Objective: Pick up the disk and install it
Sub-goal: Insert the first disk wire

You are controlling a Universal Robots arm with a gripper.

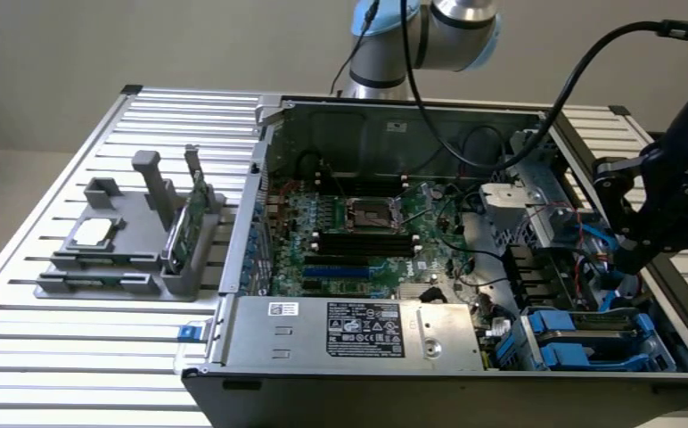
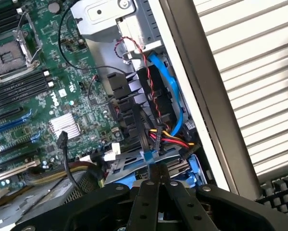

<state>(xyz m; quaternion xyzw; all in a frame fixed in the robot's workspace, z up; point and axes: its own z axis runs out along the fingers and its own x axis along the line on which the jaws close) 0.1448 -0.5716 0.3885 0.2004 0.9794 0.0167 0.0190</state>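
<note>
One disk [image 1: 564, 339], and it looks nearly done: it's lying down in the 4 o'clock corner of the case [image 1: 404, 120], though whether it's fully seated I can't tell. My gripper [image 2: 156, 179] hangs right over it, jaws pressed together, gripping nothing. One chip [image 1: 92, 234] and one green card [image 1: 184, 223] at 9 o'clock.

I seem to be working in a robotics lab set up for computer assembly. A slatted aluminium table [image 1: 70, 374] carries an open desktop computer case [image 1: 380, 125] with its motherboard [image 1: 356, 232] bare. A grey fixture [image 1: 118, 267] holding loose parts stands beside it, and the robot arm [image 1: 428, 36] rises behind against a plain wall.
</note>
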